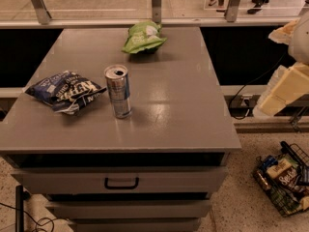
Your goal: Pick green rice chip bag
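The green rice chip bag (142,36) is a crinkled light-green bag with white patches, lying at the far middle of the grey cabinet top (178,105). Only cream-white parts of my arm (286,87) show at the right edge, off the cabinet's right side and well away from the bag. My gripper is in view among these parts.
A silver and blue can (118,91) stands upright at the middle left. A dark blue chip bag (65,91) lies left of it. Drawers with a black handle (121,183) are below. A wire basket of snacks (285,178) sits on the floor at the right. A railing (154,4) runs behind.
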